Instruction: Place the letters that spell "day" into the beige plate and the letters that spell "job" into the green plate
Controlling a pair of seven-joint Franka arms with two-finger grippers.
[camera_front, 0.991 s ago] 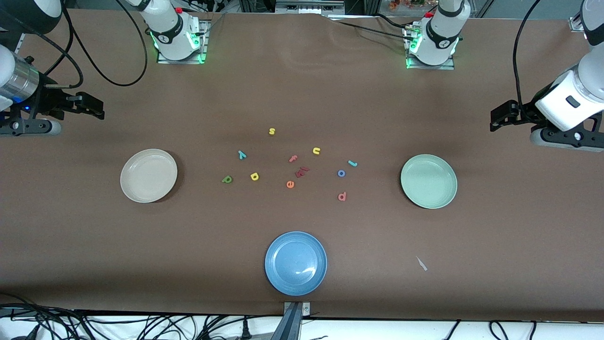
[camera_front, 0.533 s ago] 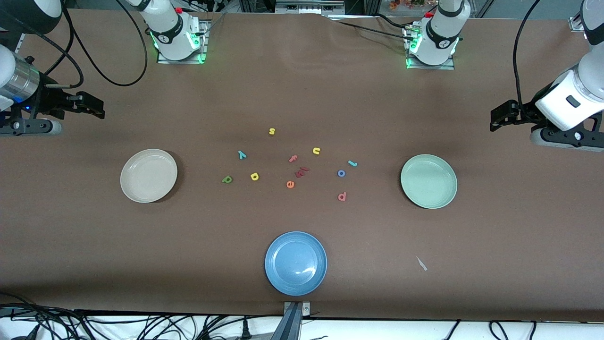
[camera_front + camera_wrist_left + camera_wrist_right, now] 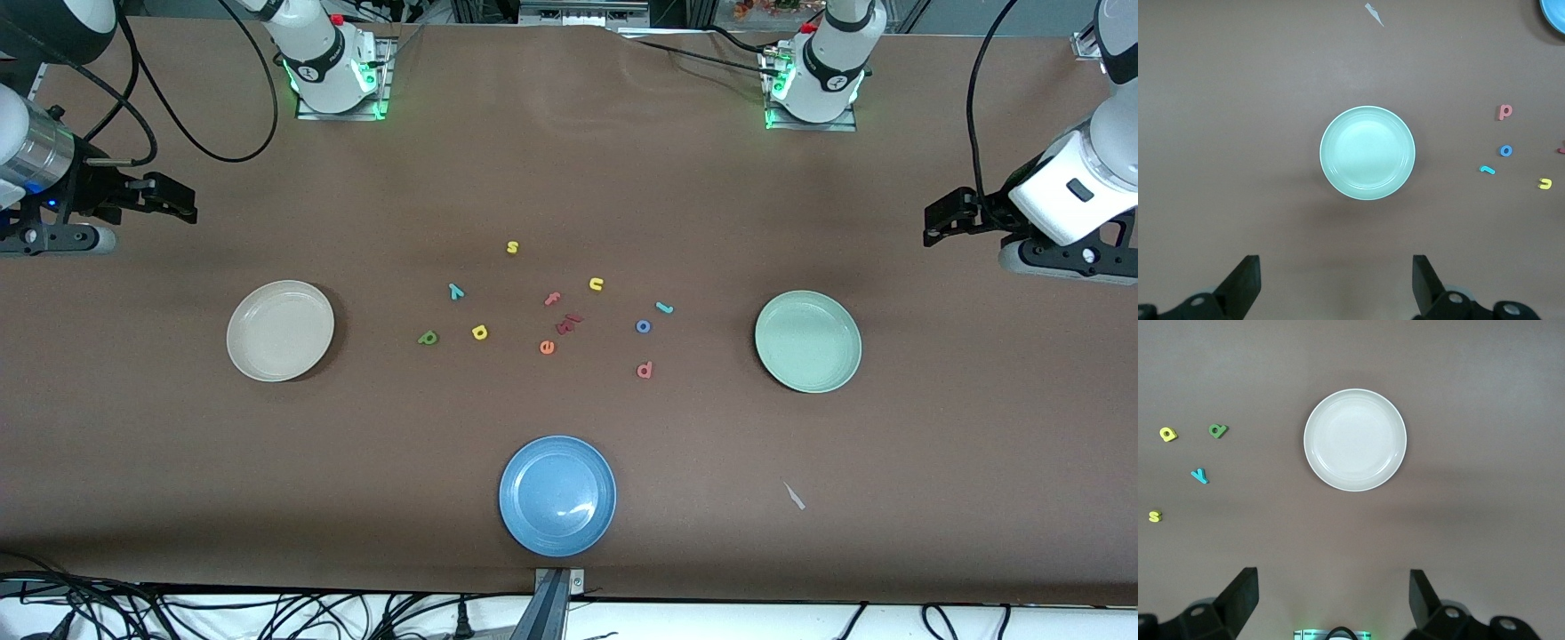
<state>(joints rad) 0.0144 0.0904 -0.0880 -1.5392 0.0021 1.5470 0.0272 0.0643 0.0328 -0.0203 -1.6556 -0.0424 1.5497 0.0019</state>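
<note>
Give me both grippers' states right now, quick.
Left gripper: open, holding nothing, up above the table by the green plate.
Right gripper: open, holding nothing, up above the table by the beige plate.

A brown table [image 3: 569,178] carries scattered foam letters [image 3: 547,311] and three plates [image 3: 557,495].

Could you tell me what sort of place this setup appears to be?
Probably a robotics lab: two arm bases bolted along a brown-covered table, loose cables at its edge, and test props such as foam letters with a beige plate and a green plate.
</note>
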